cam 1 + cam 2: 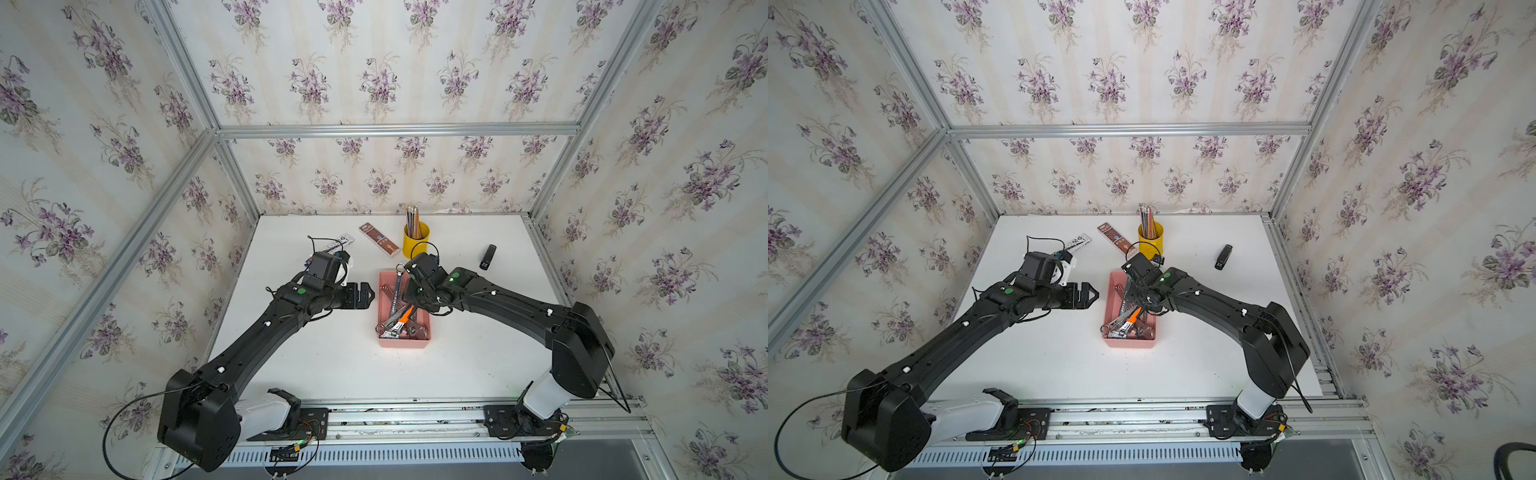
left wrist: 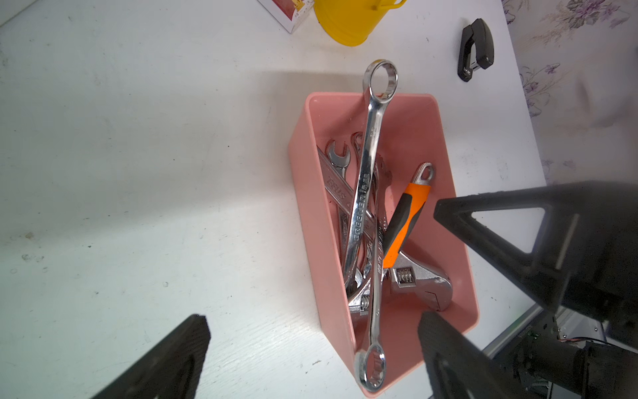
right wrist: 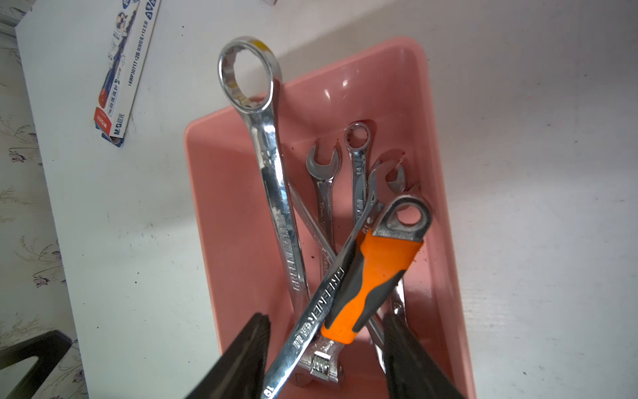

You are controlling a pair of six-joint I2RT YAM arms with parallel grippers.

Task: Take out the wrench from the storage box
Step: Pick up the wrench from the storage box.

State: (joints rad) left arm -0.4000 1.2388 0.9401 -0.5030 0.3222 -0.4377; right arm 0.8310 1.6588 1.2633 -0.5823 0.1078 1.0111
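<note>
Your right claw [image 3: 324, 321] hangs over the middle of the shallow pink plastic storage box [image 3: 221, 193], jaws apart and clamped on nothing. Directly between them lies the orange-and-grey-handled adjustable wrench [image 3: 373, 276]. Its long axis runs away from the claw, slanting across the gap, and a long silver spanner [image 3: 317, 304] is crossed against it. The left claw [image 1: 369, 296], spread wide, sits beside the box, farther off. You cannot tell whether the tips touch metal, and the wrench's head is partly cut off.
</note>
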